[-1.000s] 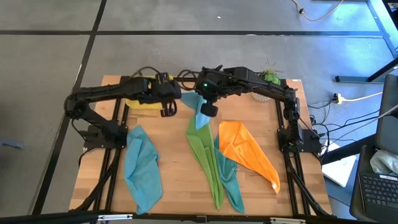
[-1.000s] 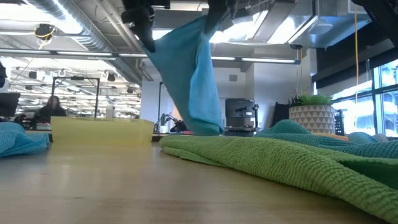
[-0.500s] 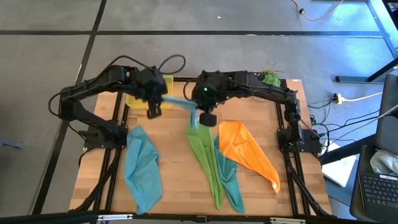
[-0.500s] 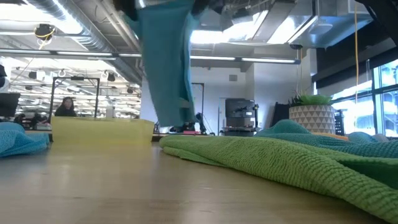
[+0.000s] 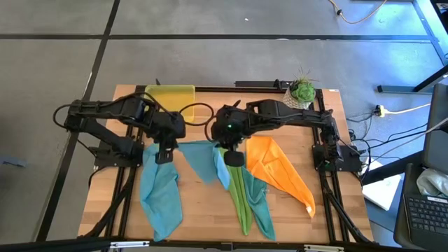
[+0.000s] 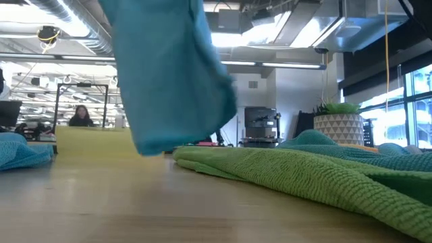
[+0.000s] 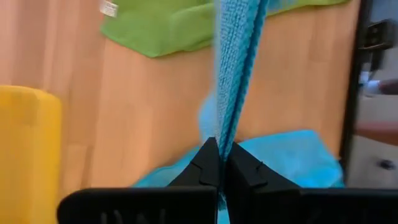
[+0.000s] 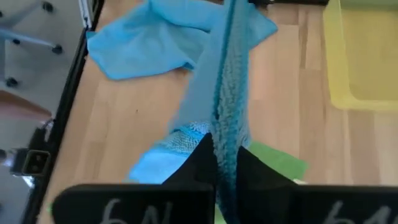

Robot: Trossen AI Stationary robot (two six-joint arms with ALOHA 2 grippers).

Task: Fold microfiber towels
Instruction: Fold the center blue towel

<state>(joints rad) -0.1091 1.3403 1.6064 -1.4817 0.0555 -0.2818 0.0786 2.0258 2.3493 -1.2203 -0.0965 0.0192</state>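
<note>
A light blue towel [image 5: 203,159] hangs spread between my two grippers above the table's middle; in the low view [image 6: 169,74] it hangs as a wide sheet. My left gripper [image 5: 163,155] is shut on its left top corner and my right gripper [image 5: 233,157] on its right top corner. A second light blue towel [image 5: 159,192] lies crumpled at the near left. A lime green towel [image 5: 238,190], a teal towel [image 5: 260,206] and an orange towel [image 5: 278,170] lie in long heaps at the near right. My left gripper pinches the towel's top edge at a corner [image 7: 221,142] between its two shut fingers; the cloth runs away from the fingers as a drawn band. My right gripper pinches the opposite top corner [image 8: 225,140] between its two shut fingers. The towel hangs below both, its top edge stretched between them.
A yellow-green plastic tray [image 5: 169,98] stands at the far left of the table. A potted plant [image 5: 302,89] stands at the far right corner. Bare wood [image 5: 203,210] shows at the near middle between the heaps.
Both grippers have carried the light blue towel from beside the tray toward the table's near edge. My left gripper has also gone toward the left edge, away from the right one. The towel, bunched before, is now spread out between them.
</note>
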